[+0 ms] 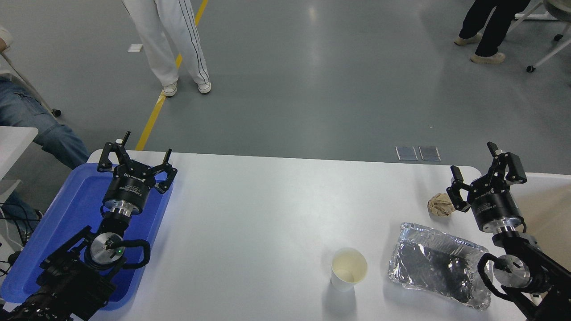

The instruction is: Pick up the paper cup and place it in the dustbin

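Blue tray point(67, 209); foil tray point(439, 267); brown paper ball point(439, 205), maybe crumpled.

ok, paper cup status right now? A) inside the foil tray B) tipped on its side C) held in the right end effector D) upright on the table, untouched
D: the paper cup stands upright on the white table, mouth up, left of the foil tray, with the right end effector open and well away from it.

Both my arms are black. Each gripper, left point(135, 157) and right point(485, 166), has linked black fingers on a round black body with white lettering, a silver collar below, and a looped black cable point(142, 249). A green light point(119, 251) glows on my left wrist.
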{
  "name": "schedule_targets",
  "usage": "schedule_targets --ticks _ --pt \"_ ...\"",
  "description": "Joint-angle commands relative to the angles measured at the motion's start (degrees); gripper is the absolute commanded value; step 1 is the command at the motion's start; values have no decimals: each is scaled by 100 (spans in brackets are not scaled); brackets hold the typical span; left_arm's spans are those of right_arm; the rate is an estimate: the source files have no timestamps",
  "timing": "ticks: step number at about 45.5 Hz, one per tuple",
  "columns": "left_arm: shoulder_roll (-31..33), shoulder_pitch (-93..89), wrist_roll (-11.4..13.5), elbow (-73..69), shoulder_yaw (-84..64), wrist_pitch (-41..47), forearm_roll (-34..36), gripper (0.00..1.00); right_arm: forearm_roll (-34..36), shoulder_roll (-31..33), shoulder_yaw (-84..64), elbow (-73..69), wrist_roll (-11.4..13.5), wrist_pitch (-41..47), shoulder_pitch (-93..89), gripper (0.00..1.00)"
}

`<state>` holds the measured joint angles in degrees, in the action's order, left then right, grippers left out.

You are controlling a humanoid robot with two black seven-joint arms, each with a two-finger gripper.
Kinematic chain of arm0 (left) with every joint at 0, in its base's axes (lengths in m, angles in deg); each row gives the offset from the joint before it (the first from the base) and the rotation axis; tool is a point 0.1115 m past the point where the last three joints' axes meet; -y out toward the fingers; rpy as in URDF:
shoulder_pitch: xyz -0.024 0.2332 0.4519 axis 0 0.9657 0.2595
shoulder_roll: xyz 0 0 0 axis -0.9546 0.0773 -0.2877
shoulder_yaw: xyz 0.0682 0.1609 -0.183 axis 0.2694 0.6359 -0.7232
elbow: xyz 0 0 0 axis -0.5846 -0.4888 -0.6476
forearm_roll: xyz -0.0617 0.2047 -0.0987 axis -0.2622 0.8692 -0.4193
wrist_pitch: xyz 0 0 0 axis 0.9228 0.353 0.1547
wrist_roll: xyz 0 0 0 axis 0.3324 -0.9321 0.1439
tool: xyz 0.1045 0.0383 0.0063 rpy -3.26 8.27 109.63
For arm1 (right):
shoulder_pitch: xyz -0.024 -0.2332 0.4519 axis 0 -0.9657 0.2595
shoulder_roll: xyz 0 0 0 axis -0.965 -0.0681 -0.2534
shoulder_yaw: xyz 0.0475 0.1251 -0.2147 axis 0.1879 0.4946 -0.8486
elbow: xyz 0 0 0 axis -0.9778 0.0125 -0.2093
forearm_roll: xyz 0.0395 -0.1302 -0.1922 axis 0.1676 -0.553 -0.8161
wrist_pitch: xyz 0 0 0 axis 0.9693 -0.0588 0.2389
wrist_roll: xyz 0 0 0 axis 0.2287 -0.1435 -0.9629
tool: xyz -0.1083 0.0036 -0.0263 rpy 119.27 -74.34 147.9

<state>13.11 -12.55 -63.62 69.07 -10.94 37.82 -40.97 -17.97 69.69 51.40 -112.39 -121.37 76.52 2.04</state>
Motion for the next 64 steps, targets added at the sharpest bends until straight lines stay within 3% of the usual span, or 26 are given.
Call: schedule_targets --ticks 1,21,32,37,44,64 --pt "1 0 0 3 0 2 0 100 72 461 -799 -23 3 -21 102 100" --pt "1 0 0 -6 0 2 0 100 99 1824 -4211 -50 -5 181 1930 100" --pt "1 0 0 3 0 2 0 100 107 2386 -5740 -59 -5 1402 2976 100" --pt "1 0 0 -6 0 2 0 100 107 2597 -6663 -59 -5 2430 3661 100" --pt "1 0 0 3 0 2 0 100 99 2633 -8103 -59 -5 3292 4619 100" --pt "1 0 0 3 0 2 0 100 90 2466 -11357 -840 3 3310 7335 100"
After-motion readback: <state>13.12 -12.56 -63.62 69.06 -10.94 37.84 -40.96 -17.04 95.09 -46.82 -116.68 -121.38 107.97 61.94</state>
